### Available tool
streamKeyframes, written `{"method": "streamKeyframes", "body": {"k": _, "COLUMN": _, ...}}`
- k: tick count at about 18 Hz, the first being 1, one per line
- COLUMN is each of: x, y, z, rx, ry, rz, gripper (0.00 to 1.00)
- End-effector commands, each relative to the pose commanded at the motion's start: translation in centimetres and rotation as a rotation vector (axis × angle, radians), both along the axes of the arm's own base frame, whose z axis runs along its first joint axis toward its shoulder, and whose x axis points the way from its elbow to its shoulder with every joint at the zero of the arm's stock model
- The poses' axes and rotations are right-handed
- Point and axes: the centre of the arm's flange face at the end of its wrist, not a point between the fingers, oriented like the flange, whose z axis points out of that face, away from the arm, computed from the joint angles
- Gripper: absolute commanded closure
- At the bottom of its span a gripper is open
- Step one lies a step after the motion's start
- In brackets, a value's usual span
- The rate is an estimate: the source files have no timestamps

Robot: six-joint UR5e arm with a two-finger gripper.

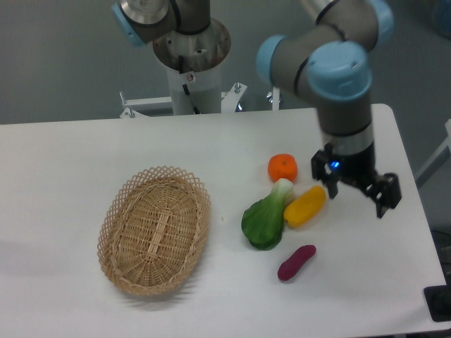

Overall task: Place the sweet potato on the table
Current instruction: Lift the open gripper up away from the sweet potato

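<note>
The sweet potato [297, 263], a small dark magenta tuber, lies flat on the white table [63, 162], right of centre and near the front edge. My gripper [357, 198] hangs above the table up and to the right of it, clear of it. Its two black fingers [382, 198] are spread apart with nothing between them. The yellow oblong vegetable [305, 205] lies just left of the gripper, between it and the sweet potato.
An oval wicker basket [155, 229] sits left of centre with nothing in it. A green leafy vegetable [266, 221] touches the yellow one. A round orange fruit [282, 167] lies behind them. The arm's base [192, 63] stands at the table's back edge.
</note>
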Motion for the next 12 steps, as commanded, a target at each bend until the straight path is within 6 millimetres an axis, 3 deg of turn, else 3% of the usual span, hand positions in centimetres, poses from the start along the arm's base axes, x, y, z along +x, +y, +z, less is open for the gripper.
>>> {"method": "streamKeyframes", "body": {"k": 4, "x": -2.2, "y": -5.2, "z": 0.8, "rx": 0.073, "ry": -0.048, "rz": -0.06, "gripper": 0.0}}
{"method": "streamKeyframes", "body": {"k": 12, "x": -2.9, "y": -6.4, "z": 1.1, "rx": 0.072, "ry": -0.032, "rz": -0.053, "gripper": 0.0}}
